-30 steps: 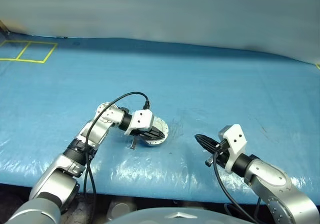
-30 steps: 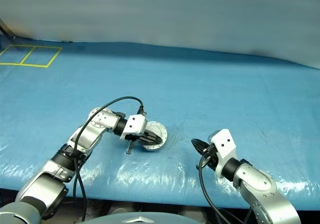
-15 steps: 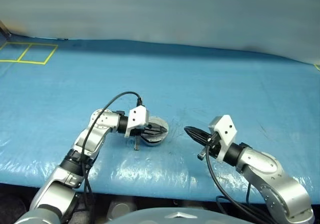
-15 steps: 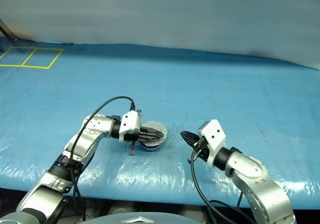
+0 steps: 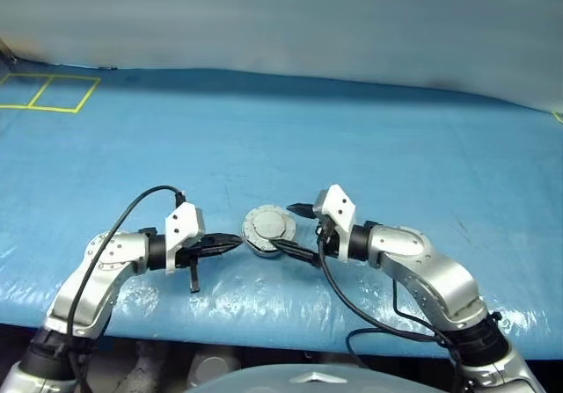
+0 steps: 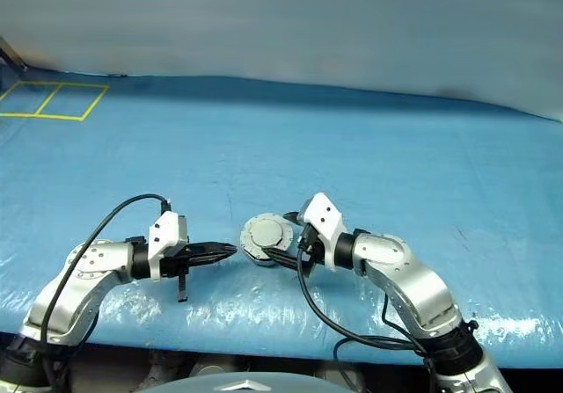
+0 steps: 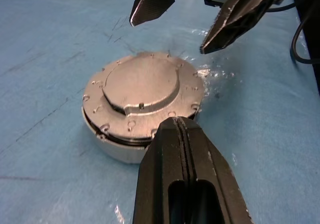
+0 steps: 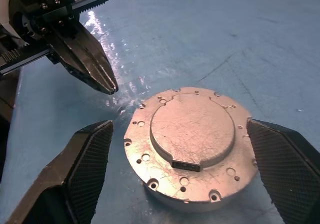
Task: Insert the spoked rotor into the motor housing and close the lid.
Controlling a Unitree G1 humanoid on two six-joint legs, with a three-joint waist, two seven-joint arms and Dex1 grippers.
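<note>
the motor housing (image 5: 268, 232) sits near the front edge of the blue-covered desk (image 5: 369, 138), midway along it, with the lid (image 8: 192, 134) lying down over it, smooth face up. the left tool (image 5: 230, 245) waits just beside it, fingers together and empty. the right tool (image 8: 185, 184) straddles the housing, fingers wide apart, touching nothing. risk: a thin dark seam under the lid's rim suggests it may not be fully seated, and an off-centre squeeze could skid the housing toward the front edge.

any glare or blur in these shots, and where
Left wrist view: white glare on the blue sheet beside the closed lid; its own near fingers soft. Right wrist view: glare streak by the left gripper. Eye views: shiny patches along the sheet's near edge.
</note>
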